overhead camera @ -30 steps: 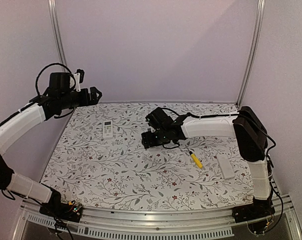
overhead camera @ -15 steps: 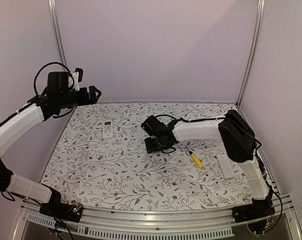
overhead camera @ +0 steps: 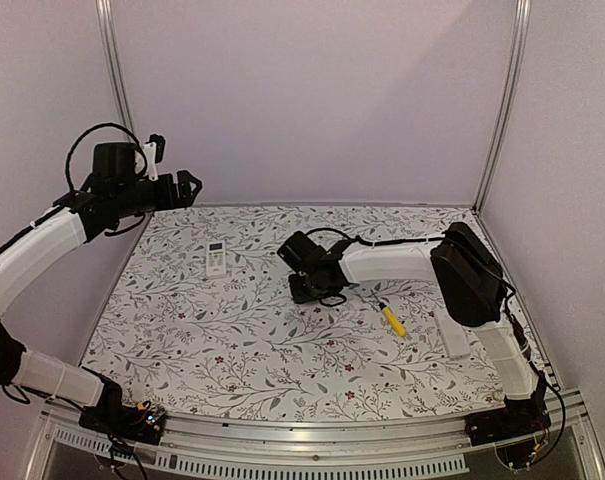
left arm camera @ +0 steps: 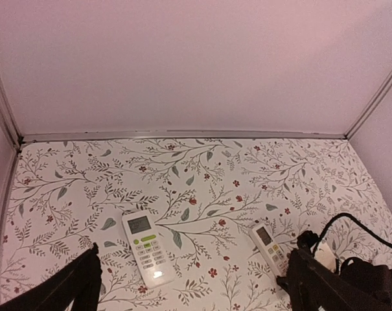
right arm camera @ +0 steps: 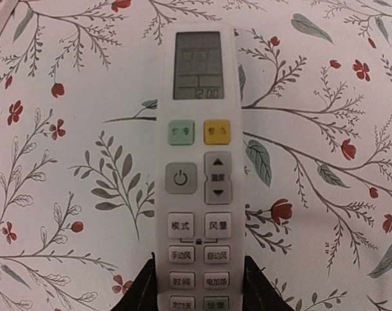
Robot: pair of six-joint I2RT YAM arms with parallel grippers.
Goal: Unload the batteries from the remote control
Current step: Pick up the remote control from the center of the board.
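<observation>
Evidently the right gripper point(right arm camera: 199, 286) pinches the white, button-up remote point(right arm camera: 197, 162); left gripper point(left arm camera: 194, 269) gapes empty.

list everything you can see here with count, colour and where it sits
left remote: 1, white, far left of the table
middle remote: 1, white, buttons up, table centre
tool: 1, yellow handle with black tip, right of centre
oblong thing: 1, white, near the right edge, too small to identify
table: 1, white with leaf and flower print
left gripper: 1, black, open, raised over the far left corner
right gripper: 1, black, low, fingers on either side of the middle remote's end
</observation>
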